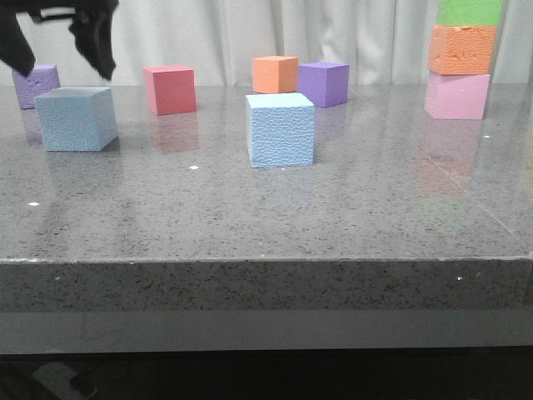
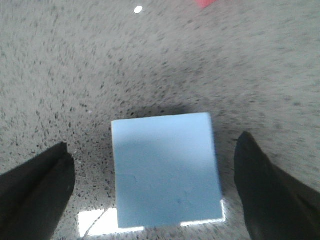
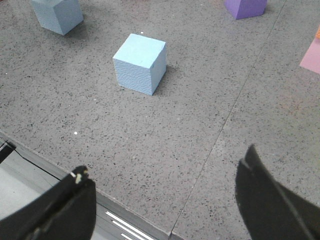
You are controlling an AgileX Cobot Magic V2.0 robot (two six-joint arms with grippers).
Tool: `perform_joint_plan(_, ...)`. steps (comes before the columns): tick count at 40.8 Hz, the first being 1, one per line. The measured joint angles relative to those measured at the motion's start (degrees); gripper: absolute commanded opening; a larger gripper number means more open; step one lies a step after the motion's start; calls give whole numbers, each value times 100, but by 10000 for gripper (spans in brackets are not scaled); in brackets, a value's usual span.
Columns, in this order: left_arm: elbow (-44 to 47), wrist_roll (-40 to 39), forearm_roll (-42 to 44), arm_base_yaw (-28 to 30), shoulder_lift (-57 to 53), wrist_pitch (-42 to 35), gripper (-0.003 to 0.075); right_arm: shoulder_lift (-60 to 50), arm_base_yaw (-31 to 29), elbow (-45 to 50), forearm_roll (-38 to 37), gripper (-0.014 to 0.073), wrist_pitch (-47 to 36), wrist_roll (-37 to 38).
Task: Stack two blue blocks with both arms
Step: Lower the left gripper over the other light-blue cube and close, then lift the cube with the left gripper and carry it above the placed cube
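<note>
Hovering wide open and empty above the left blue block (image 1: 76, 118), the left gripper (image 2: 152, 187) risks nudging it toward three o'clock if lowered off-centre.

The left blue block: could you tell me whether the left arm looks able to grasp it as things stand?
Probably yes. The left claw hangs open above the left blue block, one finger on either side, and nothing lies between them.
</note>
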Motion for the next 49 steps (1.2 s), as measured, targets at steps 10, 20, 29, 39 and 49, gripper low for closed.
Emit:
perform_joint_plan(10, -24, -249, -186, 0, 553, 53, 617, 0, 0, 0, 4, 584, 0, 0)
perform_joint_plan(20, -37, -265, -301, 0, 653, 41, 504, 0, -3, 0, 4, 584, 0, 0)
perform_joint_plan(29, -47, -265, -291, 0, 653, 41, 361, 0, -3, 0, 4, 584, 0, 0)
perform_joint_plan(39, -586, 112, -291, -82, 657, 556, 350, 0, -3, 0, 4, 584, 9, 0)
perform_joint_plan(49, -1761, 822, -291, -615, 657, 981, 350, 0, -3, 0, 4, 584, 9, 0)
